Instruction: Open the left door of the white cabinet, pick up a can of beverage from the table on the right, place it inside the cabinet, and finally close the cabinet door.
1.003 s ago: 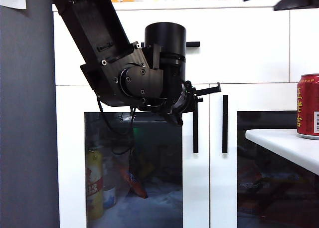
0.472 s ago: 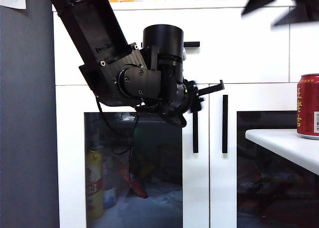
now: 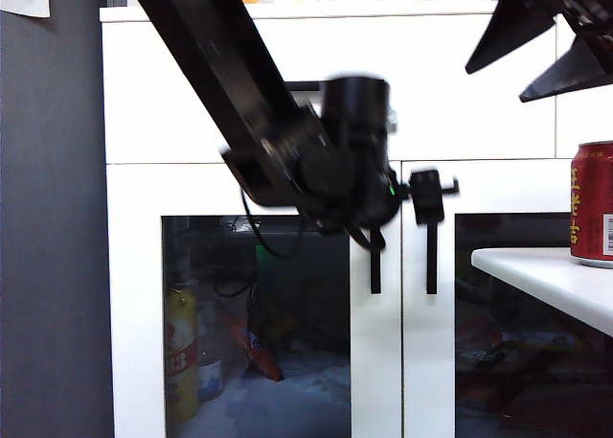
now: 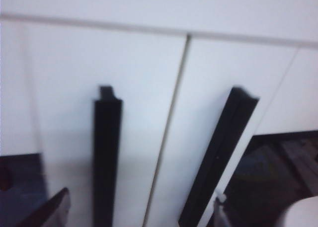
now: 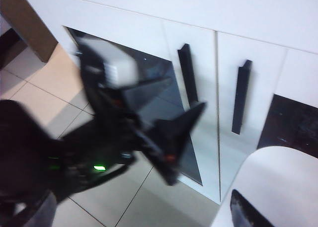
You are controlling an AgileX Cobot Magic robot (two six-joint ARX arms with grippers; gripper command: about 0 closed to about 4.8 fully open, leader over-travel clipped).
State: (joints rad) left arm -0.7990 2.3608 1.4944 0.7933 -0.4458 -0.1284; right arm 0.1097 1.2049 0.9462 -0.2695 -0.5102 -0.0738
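The white cabinet [image 3: 144, 122] has its left door [image 3: 134, 294] closed, its black bar handle [image 3: 375, 265] upright beside the centre seam. My left gripper [image 3: 402, 203] is blurred, just in front of the tops of the two door handles. In the left wrist view the left gripper [image 4: 136, 214] is open and the left door's handle [image 4: 107, 157] lies between its fingertips [image 4: 52, 212] untouched. The red can of beverage [image 3: 594, 203] stands on the white table [image 3: 536, 270] at the right. My right gripper [image 3: 546, 35] hangs open high above the table, holding nothing.
The right door's handle [image 3: 431, 256] stands close beside the left one. A yellow bottle [image 3: 180, 352] and packets show behind the left glass. In the right wrist view the left arm [image 5: 124, 117] crosses in front of the cabinet over a tiled floor [image 5: 164, 202].
My left gripper has opened and swung right, from left of the handles to in front of them. The right gripper has come lower into the exterior view.
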